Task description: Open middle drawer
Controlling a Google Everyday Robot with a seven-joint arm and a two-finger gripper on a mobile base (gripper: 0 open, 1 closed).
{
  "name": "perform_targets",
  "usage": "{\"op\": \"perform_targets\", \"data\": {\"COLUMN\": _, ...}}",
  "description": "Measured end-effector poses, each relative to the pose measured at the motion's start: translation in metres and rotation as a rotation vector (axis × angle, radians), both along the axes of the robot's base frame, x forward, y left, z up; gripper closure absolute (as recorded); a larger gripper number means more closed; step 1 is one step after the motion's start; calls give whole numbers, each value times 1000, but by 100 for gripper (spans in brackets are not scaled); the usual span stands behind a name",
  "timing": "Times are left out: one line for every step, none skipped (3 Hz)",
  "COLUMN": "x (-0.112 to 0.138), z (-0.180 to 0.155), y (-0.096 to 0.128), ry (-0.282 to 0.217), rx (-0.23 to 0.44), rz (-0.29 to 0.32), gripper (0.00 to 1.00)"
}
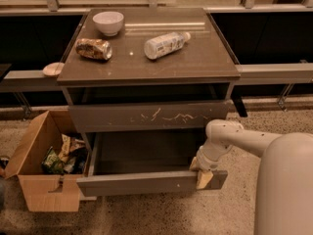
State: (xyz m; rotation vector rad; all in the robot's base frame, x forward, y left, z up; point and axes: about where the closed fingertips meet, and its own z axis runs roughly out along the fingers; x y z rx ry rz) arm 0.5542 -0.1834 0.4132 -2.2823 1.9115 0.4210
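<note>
The middle drawer (pixel 142 183) is a wide shallow grey-brown drawer with a flat front without a handle. It stands pulled well out of the cabinet, and its grey inside (pixel 146 153) is empty. My gripper (pixel 201 172) is at the right end of the drawer front. One tan finger (pixel 205 180) lies on the outside of the front and the other sits just inside its top edge, so the fingers loosely straddle the front. Above is the larger front with white scratch marks (pixel 146 116), pushed in.
On the cabinet top (pixel 205 62) lie a white bowl (pixel 108 22), a crumpled snack bag (pixel 93 48) and a plastic bottle (pixel 165 44) on its side. An open cardboard box (pixel 34 180) of wrappers stands on the floor to the left. My white arm and body (pixel 283 185) fill the lower right.
</note>
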Motion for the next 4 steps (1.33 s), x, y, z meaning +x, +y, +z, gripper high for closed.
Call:
{"op": "perform_targets", "data": {"x": 0, "z": 0, "y": 0, "ry": 0, "rx": 0, "rz": 0, "gripper": 0}}
{"op": "perform_targets", "data": {"x": 0, "z": 0, "y": 0, "ry": 0, "rx": 0, "rz": 0, "gripper": 0}}
{"op": "perform_targets", "data": {"x": -22, "z": 1, "y": 1, "ry": 49, "rx": -1, "rz": 10, "gripper": 0}}
{"op": "perform_targets", "data": {"x": -59, "z": 3, "y": -8, "ry": 154, "rx": -29, "rz": 26, "gripper": 1}}
